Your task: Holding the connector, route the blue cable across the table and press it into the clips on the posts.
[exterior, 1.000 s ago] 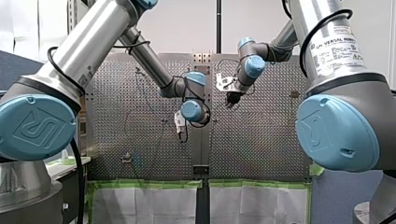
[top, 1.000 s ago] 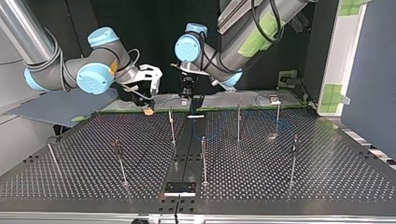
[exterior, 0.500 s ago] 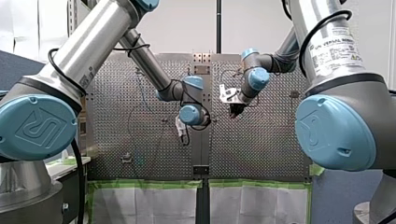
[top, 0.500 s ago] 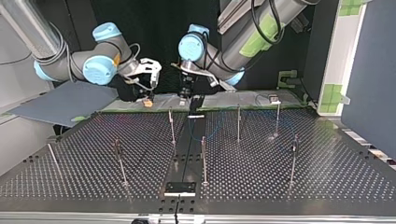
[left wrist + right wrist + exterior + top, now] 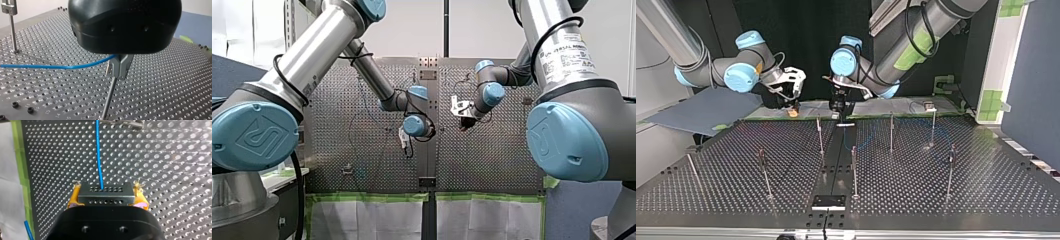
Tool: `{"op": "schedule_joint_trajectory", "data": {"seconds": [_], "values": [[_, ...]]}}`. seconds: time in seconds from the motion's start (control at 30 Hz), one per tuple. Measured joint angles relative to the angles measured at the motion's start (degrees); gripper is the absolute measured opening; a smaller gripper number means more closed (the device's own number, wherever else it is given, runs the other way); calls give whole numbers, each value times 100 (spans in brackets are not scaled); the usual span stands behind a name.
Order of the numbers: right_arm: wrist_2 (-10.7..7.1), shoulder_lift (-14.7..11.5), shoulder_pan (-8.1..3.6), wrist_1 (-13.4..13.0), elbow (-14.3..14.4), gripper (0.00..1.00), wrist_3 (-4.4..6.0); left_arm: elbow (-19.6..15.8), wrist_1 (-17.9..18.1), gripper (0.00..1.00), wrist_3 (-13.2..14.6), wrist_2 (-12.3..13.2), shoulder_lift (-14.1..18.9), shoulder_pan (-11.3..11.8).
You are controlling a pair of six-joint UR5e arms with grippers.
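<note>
In the front view, a white label (image 5: 569, 52) on the silver tube of the robot's right arm (image 5: 542, 20), upper right of the frame, reads "UNIVERSAL ROBOTS". Its smaller printed lines are too small to read. The blue joint cap (image 5: 254, 136) at lower left bears an embossed logo, with no letters legible.

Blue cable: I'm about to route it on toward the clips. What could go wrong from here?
1. The blue cable runs nearly straight out of the connector, which my right gripper holds between its yellow pads. More pull may slip the connector or strain that joint.
2. My left gripper, shut on the cable, sits just above a post. Lowering it could knock the post rather than seat the cable.
</note>
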Motion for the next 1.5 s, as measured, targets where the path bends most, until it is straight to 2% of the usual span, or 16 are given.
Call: {"op": "schedule_joint_trajectory", "data": {"seconds": [0.17,0.53,0.87,1.1,1.3,1.5], "values": [[-67,69,-42,-92,-46,0,13,3,76,2,1,111,-2,40],[-155,507,-109,-133,-296,0,26,57,157,2,-17,226,-49,101],[-254,610,-172,-130,-448,0,58,440,17,2,-7,265,-453,125],[-298,646,-210,-139,-546,0,62,781,-180,2,8,288,-507,220],[-312,783,-247,-135,-707,0,67,964,-244,2,51,378,-515,324],[-322,839,-273,-124,-921,0,124,1114,-322,2,89,500,-579,437]]}}
